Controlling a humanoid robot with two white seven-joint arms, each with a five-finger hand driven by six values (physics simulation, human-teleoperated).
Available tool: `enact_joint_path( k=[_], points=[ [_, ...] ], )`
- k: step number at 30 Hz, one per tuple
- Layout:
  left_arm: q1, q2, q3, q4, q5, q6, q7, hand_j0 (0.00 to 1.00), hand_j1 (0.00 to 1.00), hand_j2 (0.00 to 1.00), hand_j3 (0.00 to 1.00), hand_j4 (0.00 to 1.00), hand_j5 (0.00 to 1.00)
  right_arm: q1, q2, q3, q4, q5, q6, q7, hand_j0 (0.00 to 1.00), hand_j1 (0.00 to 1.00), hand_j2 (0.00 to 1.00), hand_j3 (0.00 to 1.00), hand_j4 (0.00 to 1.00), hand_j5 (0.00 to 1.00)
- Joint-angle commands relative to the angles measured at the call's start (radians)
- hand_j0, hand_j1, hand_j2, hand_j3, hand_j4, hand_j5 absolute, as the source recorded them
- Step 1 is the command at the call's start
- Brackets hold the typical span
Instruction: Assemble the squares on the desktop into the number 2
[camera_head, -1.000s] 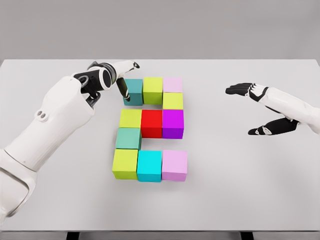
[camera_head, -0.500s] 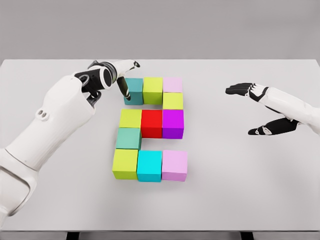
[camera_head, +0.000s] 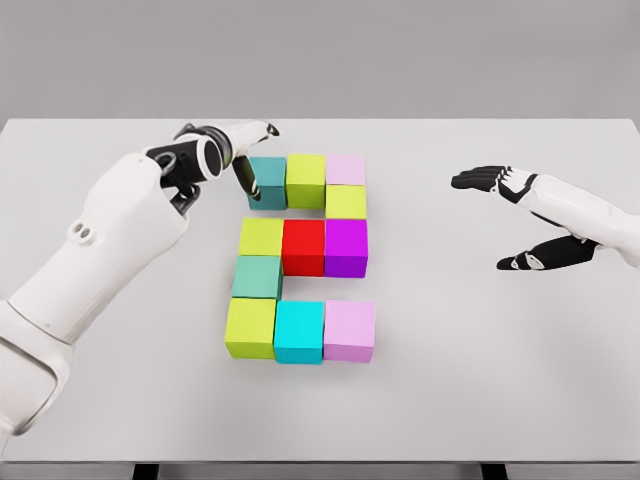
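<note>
**Coloured cubes forming a 2 near the table's middle**

No brand, label or writing is showing on any cube or on the robot.

Eleven cubes are sitting on the white table (camera_head: 520, 380), left of its centre, packed side by side in the shape of a 2. The top row, toward the far edge, is running dark teal cube (camera_head: 267, 182), olive-green cube (camera_head: 306, 180), pale pink cube (camera_head: 346, 168). A yellow-green cube (camera_head: 346, 201) is sitting just below the pink one. The middle row is reading yellow-green cube (camera_head: 261, 236), red cube (camera_head: 304, 246), purple cube (camera_head: 346, 247). A teal-green cube (camera_head: 257, 276) is linking down to the bottom row: lime cube (camera_head: 251, 327), cyan cube (camera_head: 299, 331), lilac cube (camera_head: 349, 330).

The left hand (camera_head: 232, 150) is hovering at the top row's left end, one dark finger (camera_head: 244, 180) pointing down against the dark teal cube's left face; it is gripping nothing.

The right hand (camera_head: 520, 220) is floating well apart from the cubes, over the table's right side, fingers spread and relaxed, holding nothing.
</note>
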Motion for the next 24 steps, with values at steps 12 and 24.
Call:
enact_joint_path(
  k=[12,24],
  points=[
    [0.005,0.024,-0.001,-0.027,-0.001,-0.001,0.006,1.00,1.00,1.00,1.00,1.00,1.00,0.002,-0.003,0.000,-0.001,-0.008,0.003,0.000,1.00,1.00,1.00,1.00,1.00,1.00],
    [0.034,0.097,0.038,-0.084,0.007,-0.001,0.006,1.00,1.00,1.00,1.00,1.00,1.00,0.002,-0.003,0.000,-0.002,-0.008,0.003,0.000,1.00,1.00,1.00,1.00,1.00,1.00]
  ],
)
